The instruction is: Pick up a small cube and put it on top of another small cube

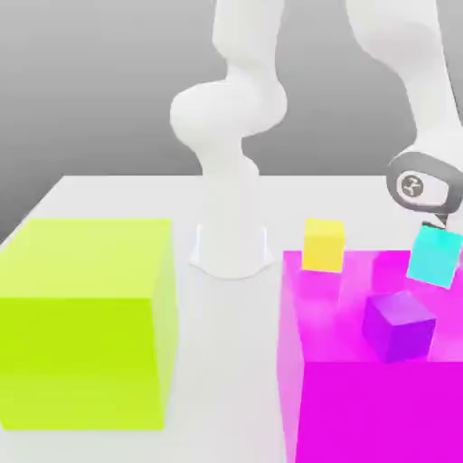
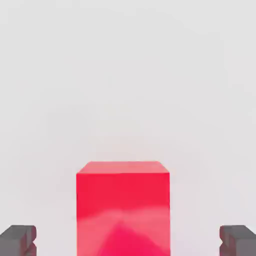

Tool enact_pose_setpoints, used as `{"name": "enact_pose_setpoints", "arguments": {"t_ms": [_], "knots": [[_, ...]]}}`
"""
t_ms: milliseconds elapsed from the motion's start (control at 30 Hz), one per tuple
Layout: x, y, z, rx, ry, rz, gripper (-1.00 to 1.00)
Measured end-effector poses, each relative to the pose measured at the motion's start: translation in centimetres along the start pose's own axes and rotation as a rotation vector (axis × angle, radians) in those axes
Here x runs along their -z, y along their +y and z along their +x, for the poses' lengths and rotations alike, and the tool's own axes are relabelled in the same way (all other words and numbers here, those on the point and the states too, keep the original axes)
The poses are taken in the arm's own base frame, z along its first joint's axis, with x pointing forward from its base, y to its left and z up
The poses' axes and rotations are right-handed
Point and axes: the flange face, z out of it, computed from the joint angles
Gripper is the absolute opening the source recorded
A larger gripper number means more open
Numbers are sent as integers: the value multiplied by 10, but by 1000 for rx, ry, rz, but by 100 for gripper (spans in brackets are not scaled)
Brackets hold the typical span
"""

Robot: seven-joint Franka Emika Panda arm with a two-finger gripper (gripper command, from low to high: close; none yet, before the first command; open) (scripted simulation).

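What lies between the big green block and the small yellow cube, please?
In the exterior view, the arm's white base stands between them, farther back.

The exterior view is very bright, its pale table [image 1: 229,362] nearly washed out to white, while the backdrop fades from mid grey to darker grey low at that view's left. The green block's top [image 1: 81,258] is lighter than its front. A soft yellowish reflection lies by the magenta block's far edge [image 1: 362,258]. The hand view is evenly lit, with a paler sheen across the red face [image 2: 123,212].
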Motion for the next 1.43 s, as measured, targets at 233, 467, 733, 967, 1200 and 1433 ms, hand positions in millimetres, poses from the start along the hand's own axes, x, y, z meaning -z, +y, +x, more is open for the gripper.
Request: {"name": "enact_pose_setpoints", "arguments": {"t_ms": [233,467,733,967,1200,1433], "knots": [[-19,-1,-1,0,-2,2,-100],[48,0,3,-15,0,13,-100],[166,50,-3,-334,20,83,-100],[281,81,-44,-629,12,68,-100],[270,100,-77,-791,-1,7,-100],[252,100,-78,-793,-1,4,100]]}}
